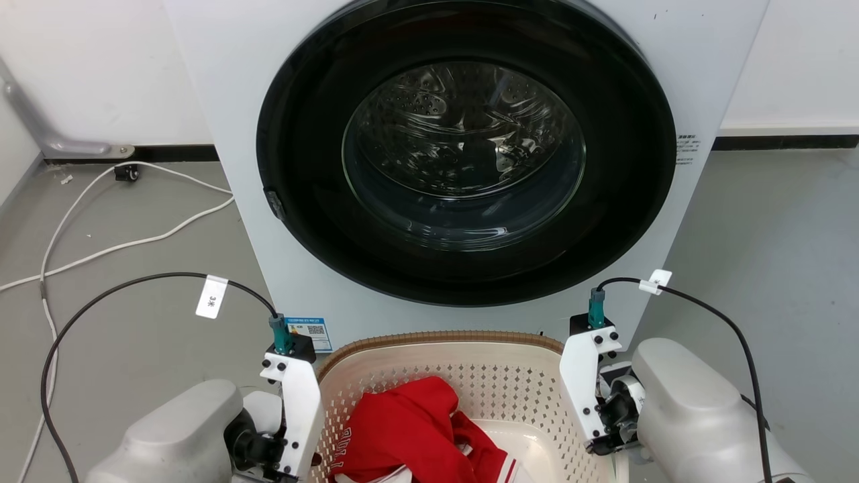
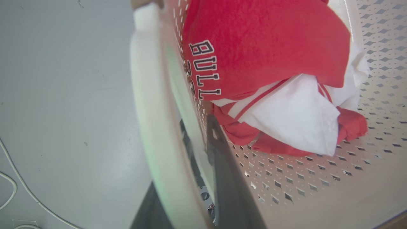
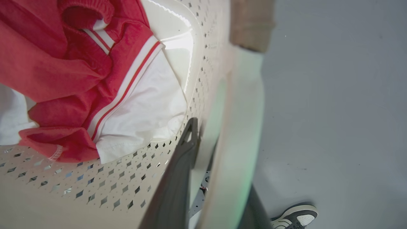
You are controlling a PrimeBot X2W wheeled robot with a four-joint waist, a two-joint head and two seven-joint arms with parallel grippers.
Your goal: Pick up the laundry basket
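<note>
Laundry basket (image 1: 443, 339), stiff perforated plastic, probably light with few garments (image 1: 409, 422) inside, set between left gripper (image 2: 184, 152) and right gripper (image 3: 222, 152); best taken by white side handles (image 2: 146, 95), already straddled, one finger inside, one outside; clamped or slack, cannot tell

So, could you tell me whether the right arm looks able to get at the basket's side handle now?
Likely yes: its jaws straddle the handle, one finger inside the basket wall, one outside, with nothing in the way; the clothes lie clear.
</note>
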